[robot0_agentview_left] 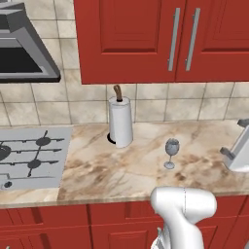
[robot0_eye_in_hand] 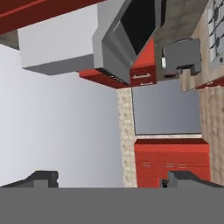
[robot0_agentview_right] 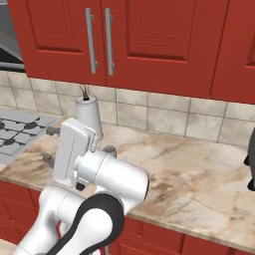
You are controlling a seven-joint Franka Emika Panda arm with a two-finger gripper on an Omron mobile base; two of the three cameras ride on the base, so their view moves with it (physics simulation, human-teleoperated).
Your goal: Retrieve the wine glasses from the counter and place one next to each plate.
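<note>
White arm links are filling the near foreground of both base views, with the hand being carried sideways so that its camera is being pointed across the kitchen rather than down at the work. At the bottom of the hand view the gripper [robot0_eye_in_hand: 111, 177] is being held with its 2 dark fingertips [robot0_eye_in_hand: 43, 177] spread as wide as they go, and nothing is being gripped between them. Only 1 of the wine glasses [robot0_agentview_left: 171, 152] is being shown in the left base view — it is standing upright on the counter [robot0_agentview_left: 126, 168], well to the right of the paper towel roll [robot0_agentview_left: 120, 121] and well apart from the gas hob [robot0_agentview_left: 31, 155]; no plate is being shown. The step in hand is judged to be the reach for that glass, barely begun. To do it well, the hand is best being rolled level first and then being brought in from the front edge, with the open fingers being lined up either side of the bowl or upper stem — not the foot. The closing should be gentle, since so thin a stem is likely to tip if nudged. The grey appliance [robot0_agentview_left: 238, 148] at the right edge is to be kept clear of.
</note>
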